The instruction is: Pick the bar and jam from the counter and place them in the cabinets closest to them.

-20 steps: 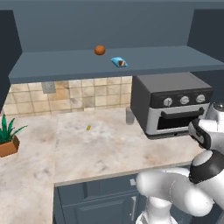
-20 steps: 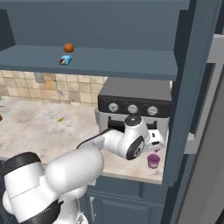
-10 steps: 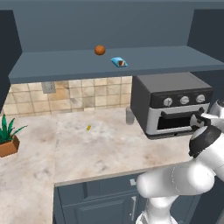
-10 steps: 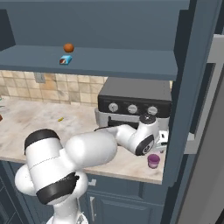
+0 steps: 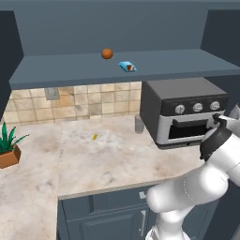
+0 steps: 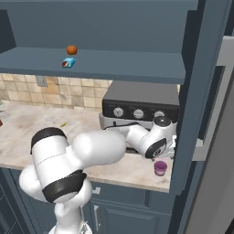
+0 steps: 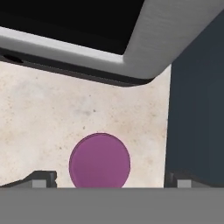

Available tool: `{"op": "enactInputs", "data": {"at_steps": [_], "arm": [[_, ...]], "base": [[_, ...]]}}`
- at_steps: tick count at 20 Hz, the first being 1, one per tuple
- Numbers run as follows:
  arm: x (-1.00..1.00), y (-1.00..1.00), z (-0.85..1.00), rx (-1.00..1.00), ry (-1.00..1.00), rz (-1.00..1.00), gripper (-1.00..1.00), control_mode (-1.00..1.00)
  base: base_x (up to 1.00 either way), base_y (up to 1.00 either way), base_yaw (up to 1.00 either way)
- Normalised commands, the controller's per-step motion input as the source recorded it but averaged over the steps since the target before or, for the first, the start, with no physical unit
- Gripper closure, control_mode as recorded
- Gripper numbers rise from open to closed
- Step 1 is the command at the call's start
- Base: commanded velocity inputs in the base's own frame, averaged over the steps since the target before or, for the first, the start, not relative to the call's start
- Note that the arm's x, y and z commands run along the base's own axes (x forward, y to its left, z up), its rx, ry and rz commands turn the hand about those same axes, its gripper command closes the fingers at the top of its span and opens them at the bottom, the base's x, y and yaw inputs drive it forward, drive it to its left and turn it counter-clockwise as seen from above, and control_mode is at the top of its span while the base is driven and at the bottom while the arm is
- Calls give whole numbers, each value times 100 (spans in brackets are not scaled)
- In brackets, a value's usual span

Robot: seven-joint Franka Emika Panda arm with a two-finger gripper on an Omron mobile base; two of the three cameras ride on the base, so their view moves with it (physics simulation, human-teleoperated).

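Note:
The jam point(image 7: 99, 161) is a small magenta jar seen from above in the hand view, standing on the beige counter point(image 7: 57, 113). My gripper point(image 7: 111, 181) hangs over it, open, with one fingertip point(image 7: 41, 179) on each side and nothing held. In the right base view the jam point(image 6: 160, 167) stands at the counter's right end, just under my wrist point(image 6: 157, 138). The blue bar point(image 5: 127, 66) lies on the open shelf of the upper cabinets point(image 5: 70, 70), and in the right base view the bar point(image 6: 69, 62) lies on that same shelf.
A toaster oven point(image 5: 183, 110) stands on the counter right behind the jam, its front edge beyond the hand. A dark tall cabinet side point(image 7: 197, 109) walls the jar's right. An orange-brown ball point(image 5: 107, 53) sits on the shelf near the bar. A potted plant point(image 5: 7, 150) stands far left.
My arm has stretched to the right past the oven's front, bringing the hand over the jam. The jaws stayed open. Bar and jam have not moved.

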Motion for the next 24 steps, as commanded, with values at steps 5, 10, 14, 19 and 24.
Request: {"op": "enactInputs", "data": {"at_steps": [5, 10, 14, 19, 24], "arm": [[0, 0, -31, 0, 3, 0, -100, -100], [0, -1, -41, 2, 3, 0, -100, -100], [0, -5, -46, 6, 5, 0, -100, -100], [0, -2, -37, 5, 3, 0, -100, -100], [0, 0, -15, 1, 0, 0, -100, -100]], "base": [[0, 0, 0], [0, 0, 0], [0, 0, 0], [0, 0, 0], [0, 0, 0]]}}
